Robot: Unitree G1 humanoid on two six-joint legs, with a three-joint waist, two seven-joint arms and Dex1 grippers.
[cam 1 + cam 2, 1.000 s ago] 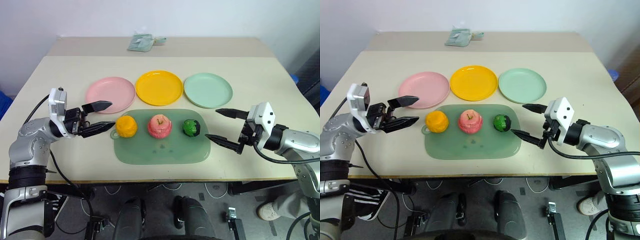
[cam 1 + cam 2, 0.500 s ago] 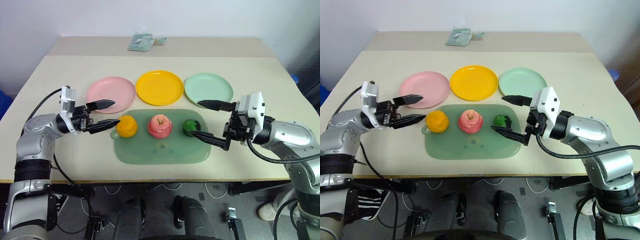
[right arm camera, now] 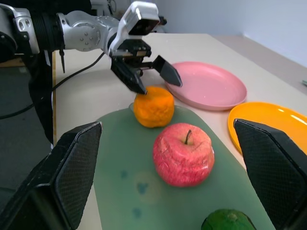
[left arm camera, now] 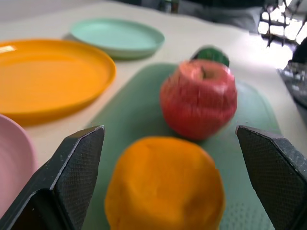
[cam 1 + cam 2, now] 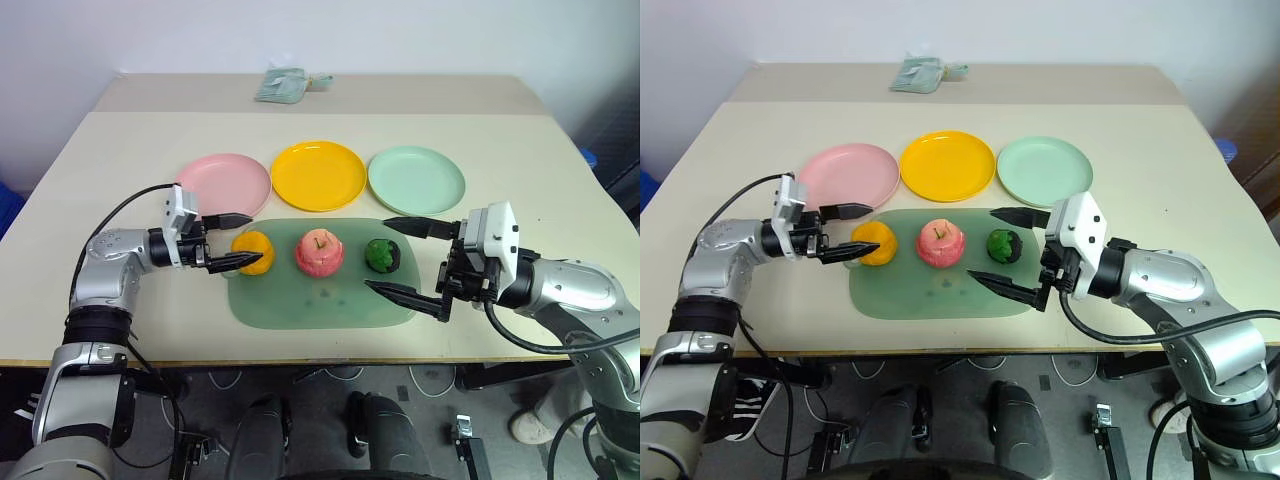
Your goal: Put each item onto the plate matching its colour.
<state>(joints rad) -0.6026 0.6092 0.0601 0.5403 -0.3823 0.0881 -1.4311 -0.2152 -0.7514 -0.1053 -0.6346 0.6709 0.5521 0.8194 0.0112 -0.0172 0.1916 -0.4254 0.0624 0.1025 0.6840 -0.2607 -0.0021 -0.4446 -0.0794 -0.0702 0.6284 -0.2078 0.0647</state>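
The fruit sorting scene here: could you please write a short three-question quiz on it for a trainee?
1. True or false: the left gripper is shut on the orange fruit.
2. Which plate lies between the other two? A) pink plate B) yellow plate C) mint plate
3. What do all three fruits rest on?

Key
1. False: its fingers stand open on either side of the fruit, not closed on it.
2. B.
3. The green board; the apple and green fruit sit there too, with the right gripper open beside the green fruit.
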